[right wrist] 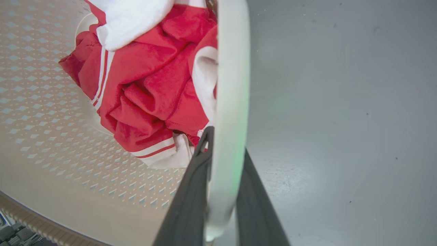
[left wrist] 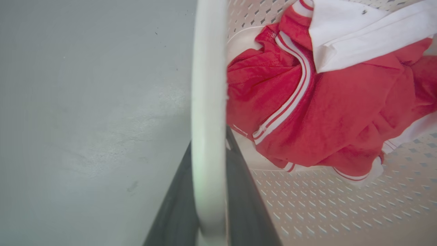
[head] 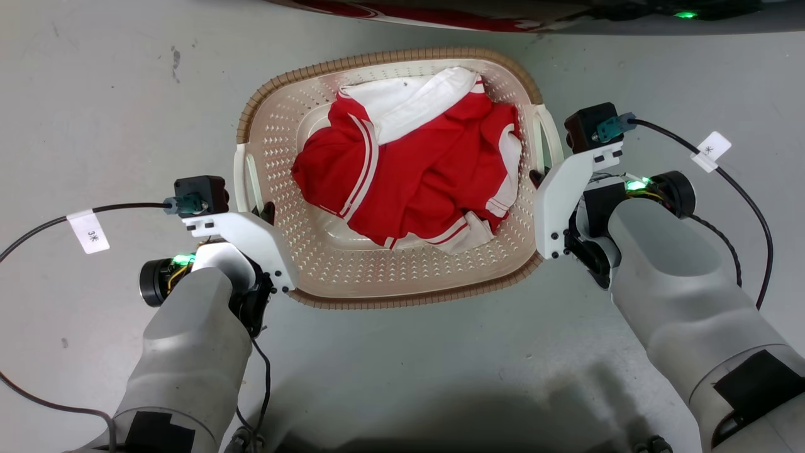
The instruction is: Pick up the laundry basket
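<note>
Basket [head: 377,270] is on or just over the grey floor [head: 94,94], centred ahead of you between the two arms. You cannot tell from these views whether it has left the floor.

Left pincer [left wrist: 208,140]: narrow, one dark finger on each side of the left handle [left wrist: 208,85], with no gap showing to the bar. Right pincer [right wrist: 227,143]: likewise narrow on the right handle [right wrist: 232,68]. How deep each bar sits between the fingers is not clear. Judged: both grips are on, and the step in hand is the lift.

To do it well:
- Raise both arms together at the same rate. The handles are thin white loops, and an uneven rise would tip the basket and twist a bar in its grip.
- Go straight up first. Hold the spacing between the pincers fixed, so you neither spread the handles nor squeeze the walls in.
- Clothes [head: 409,182] are heaped near the middle of the basket, so expect neither handle side to be much heavier. They are soft and lie below the rim, so a spill seems unlikely if you hold it level.
- Mind the tagged cables [head: 126,206] by each wrist, which could snag as the arms rise.

Count: one basket. Two handles, both held. Two pincers. One red-and-white heap of clothes; the number of garments cannot be told. Two tagged cables.
</note>
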Controlling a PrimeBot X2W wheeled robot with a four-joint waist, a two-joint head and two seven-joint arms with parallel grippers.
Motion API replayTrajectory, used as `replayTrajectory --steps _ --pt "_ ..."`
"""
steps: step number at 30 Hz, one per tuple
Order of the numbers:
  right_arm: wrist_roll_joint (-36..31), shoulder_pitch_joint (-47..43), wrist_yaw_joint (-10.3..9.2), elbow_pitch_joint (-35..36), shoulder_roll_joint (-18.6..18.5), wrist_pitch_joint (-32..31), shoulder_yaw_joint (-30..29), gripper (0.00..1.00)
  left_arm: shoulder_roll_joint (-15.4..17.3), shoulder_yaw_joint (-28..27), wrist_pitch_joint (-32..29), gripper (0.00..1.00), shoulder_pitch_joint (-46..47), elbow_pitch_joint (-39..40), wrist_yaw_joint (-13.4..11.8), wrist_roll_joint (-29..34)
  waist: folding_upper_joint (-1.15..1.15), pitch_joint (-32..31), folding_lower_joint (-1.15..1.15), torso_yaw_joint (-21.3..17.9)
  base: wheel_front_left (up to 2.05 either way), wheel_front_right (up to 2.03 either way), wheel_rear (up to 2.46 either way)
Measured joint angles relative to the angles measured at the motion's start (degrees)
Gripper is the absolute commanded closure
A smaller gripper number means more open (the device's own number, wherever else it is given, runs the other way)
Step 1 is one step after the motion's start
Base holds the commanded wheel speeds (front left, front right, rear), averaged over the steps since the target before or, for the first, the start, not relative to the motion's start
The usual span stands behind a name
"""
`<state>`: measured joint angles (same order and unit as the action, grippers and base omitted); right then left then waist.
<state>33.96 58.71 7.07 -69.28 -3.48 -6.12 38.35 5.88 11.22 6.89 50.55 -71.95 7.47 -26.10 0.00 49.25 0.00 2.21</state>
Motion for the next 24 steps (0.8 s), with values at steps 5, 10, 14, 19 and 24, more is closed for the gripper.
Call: replayTrajectory --steps 5,10,14,19,24 --pt "2.49 -0.03 0.0 -0.44 -0.03 -1.52 1.52 1.0 0.44 1.97 0.09 1.0 -0.35 0.34 0.0 -1.36 0.0 -0.61 0.0 -0.11 0.0 0.0 0.0" --pt "5.77 -1.26 -0.02 0.15 -0.18 -4.82 3.32 1.0 0.98 4.17 -1.23 1.0 -0.81 0.1 -0.07 -2.21 0.0 -2.77 0.0 -0.37 0.0 0.0 0.0" --pt "8.88 -3.66 -0.05 0.94 -0.4 -8.86 5.41 1.0 1.16 5.8 -4.04 1.0 -1.89 -0.51 -0.13 -3.03 0.0 -5.91 0.0 -0.68 0.0 0.0 0.0" --pt "11.66 -5.28 -0.1 0.79 -0.58 -11.28 7.14 1.0 1.21 8.0 -6.95 1.0 -2.87 -0.75 -0.14 -4.46 0.0 -10.82 0.0 -1.33 0.0 0.0 0.0" --pt "14.03 -7.16 -0.1 0.1 -0.65 -13.15 8.33 1.0 1.14 9.98 -10.17 1.0 -3.57 -0.86 -0.14 -5.89 0.0 -15.98 0.0 -2.09 0.0 0.0 0.0"
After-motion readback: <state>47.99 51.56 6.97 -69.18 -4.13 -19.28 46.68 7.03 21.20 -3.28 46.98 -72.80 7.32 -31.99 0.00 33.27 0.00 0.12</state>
